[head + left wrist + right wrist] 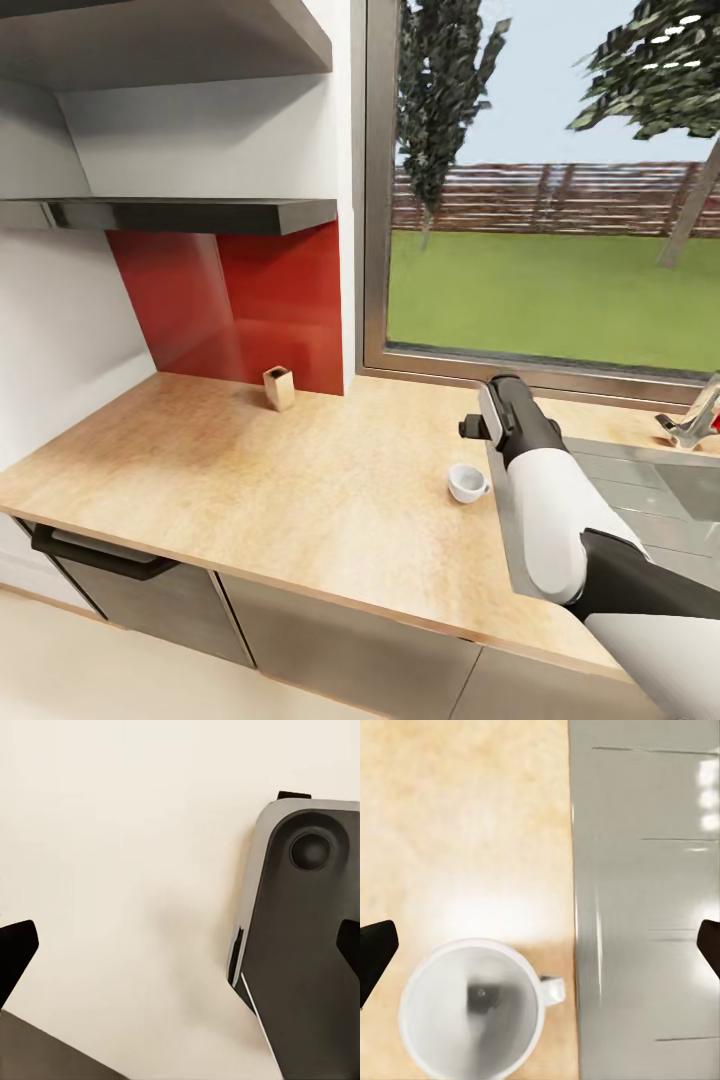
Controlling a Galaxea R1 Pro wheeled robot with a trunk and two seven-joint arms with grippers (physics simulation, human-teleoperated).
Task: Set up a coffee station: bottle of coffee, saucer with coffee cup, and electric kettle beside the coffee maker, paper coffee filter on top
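With my right gripper [540, 945] wide open and empty above the cup [472, 1009], which sits off-centre, I could knock it toward the sink [640, 480].

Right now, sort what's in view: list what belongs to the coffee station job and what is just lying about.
Belongs to the job:
- coffee cup, white, upright and empty, on the countertop beside the sink
- right gripper, open above the cup

Just lying about:
- small wooden box by the red backsplash
- sink and its faucet
- window
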